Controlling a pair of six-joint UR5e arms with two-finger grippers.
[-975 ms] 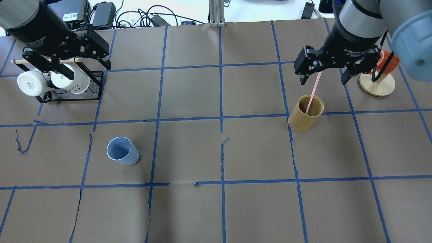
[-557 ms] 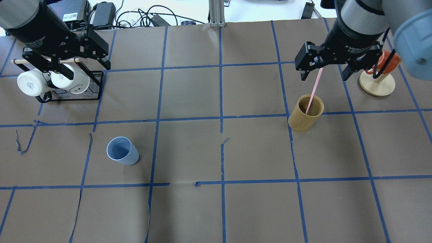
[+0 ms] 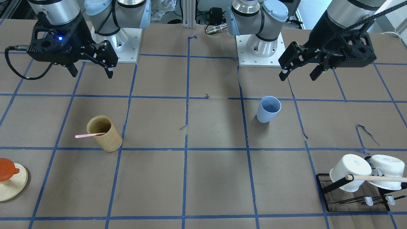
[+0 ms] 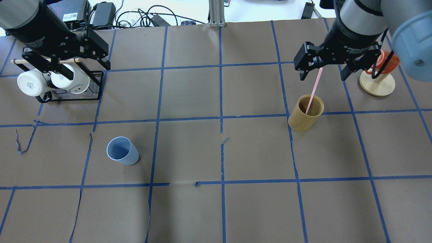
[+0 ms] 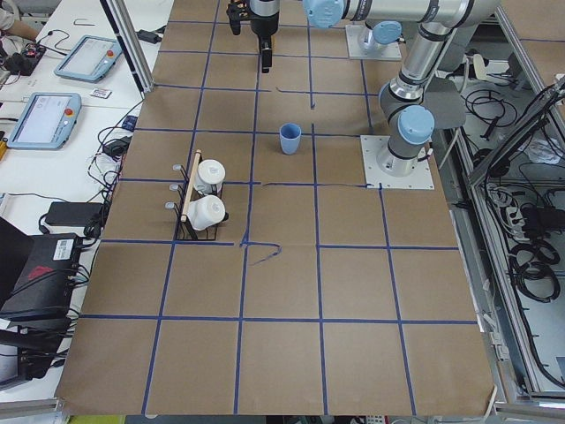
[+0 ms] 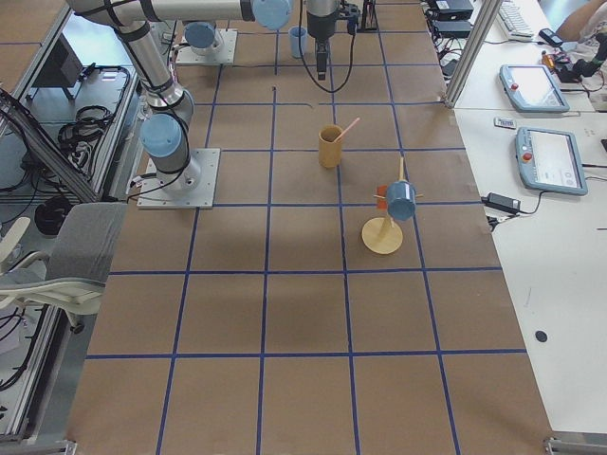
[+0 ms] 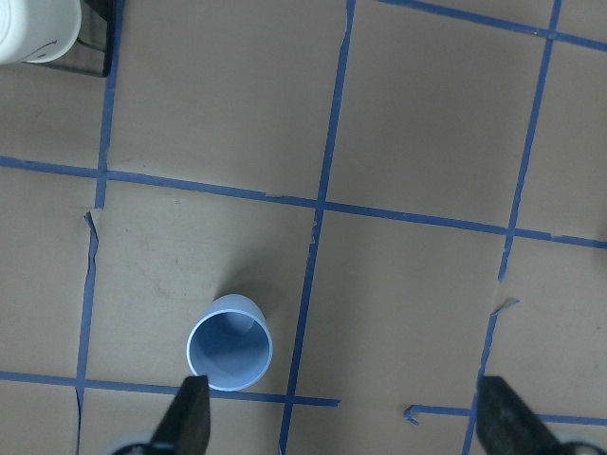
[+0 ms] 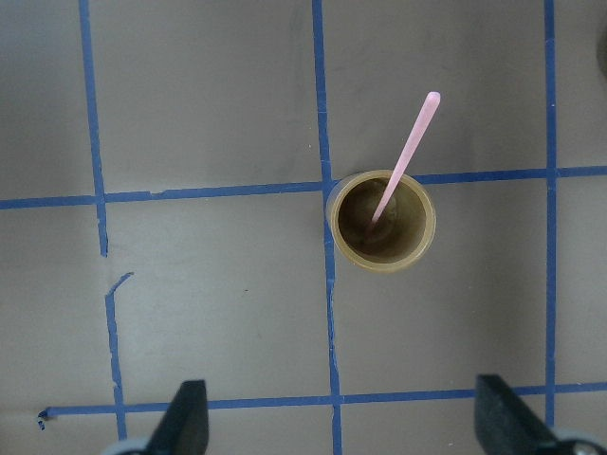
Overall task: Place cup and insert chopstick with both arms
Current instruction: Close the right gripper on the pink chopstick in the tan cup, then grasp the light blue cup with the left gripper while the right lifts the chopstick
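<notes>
Inside bamboo holder (image 4: 298,122), leaning chopstick (image 4: 315,88).

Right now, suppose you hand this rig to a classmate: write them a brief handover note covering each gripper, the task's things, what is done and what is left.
Left gripper: open, empty, raised clear of the cup.
Right gripper: open, empty, raised near the bamboo holder.
Cup: upright and empty on the table, on the left arm's side.
Chopstick: leaning in the bamboo holder, not gripped.
Done: nothing that shows.
Left: grip and place the cup, lift the chopstick out, insert it in the cup.
</notes>
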